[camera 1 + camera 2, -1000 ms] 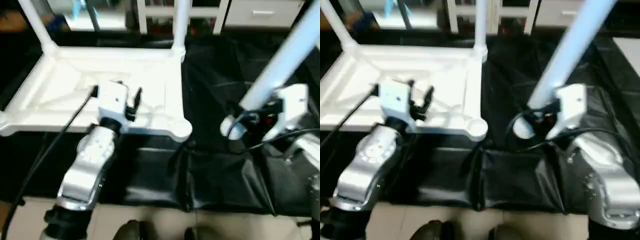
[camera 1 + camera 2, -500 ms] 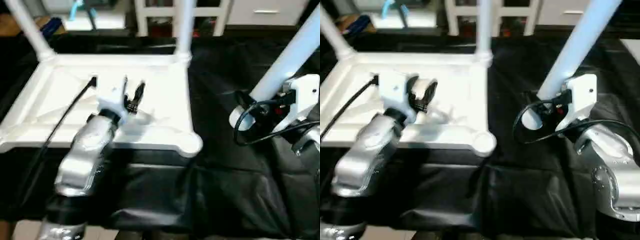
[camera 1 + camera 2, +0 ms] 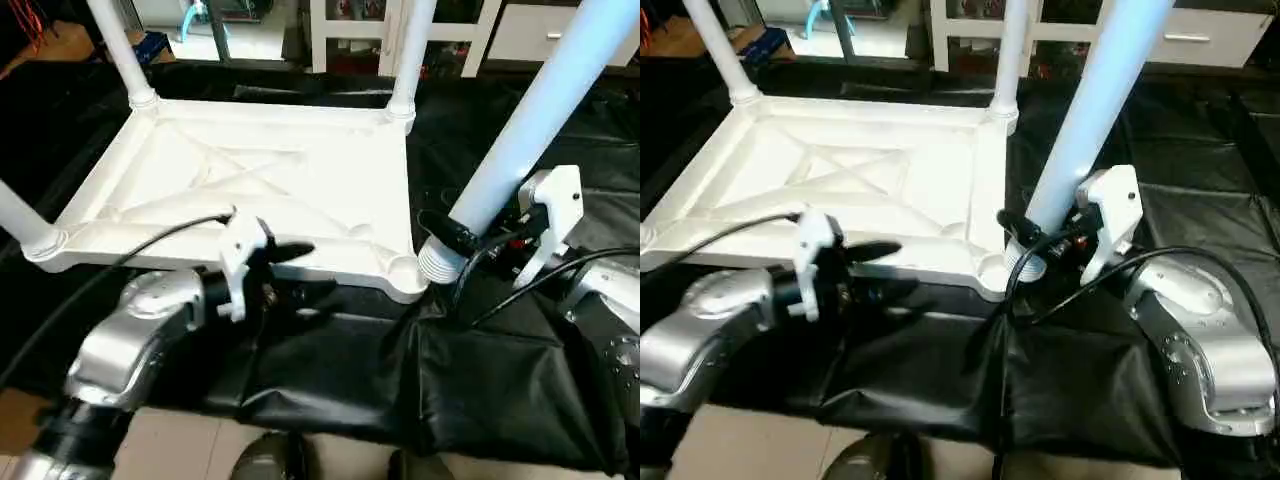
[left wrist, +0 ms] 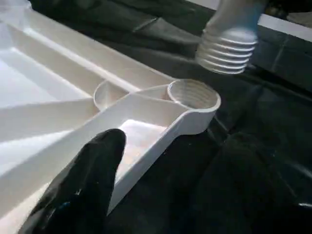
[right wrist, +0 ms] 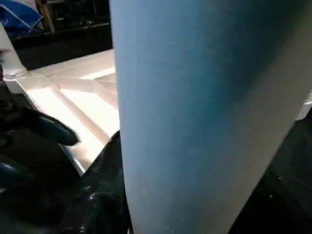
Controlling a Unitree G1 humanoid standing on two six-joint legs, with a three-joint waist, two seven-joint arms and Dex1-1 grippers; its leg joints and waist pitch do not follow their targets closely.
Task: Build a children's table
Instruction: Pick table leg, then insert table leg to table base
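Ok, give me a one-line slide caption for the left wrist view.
Threaded end of the leg hangs just above the open corner socket of the upturned table top.

Head stereo downward; wrists close-up

Left gripper [image 3: 295,268] jaws parted, level; right gripper [image 3: 490,238] jaws clamped.

The upper end of the held leg [image 3: 545,110] is cut off by the picture's top edge, as are the two far fitted legs [image 3: 118,50]. The right gripper's fingers [image 5: 100,190] are visible around that leg. One left finger [image 4: 80,187] is blurred in the wrist view.
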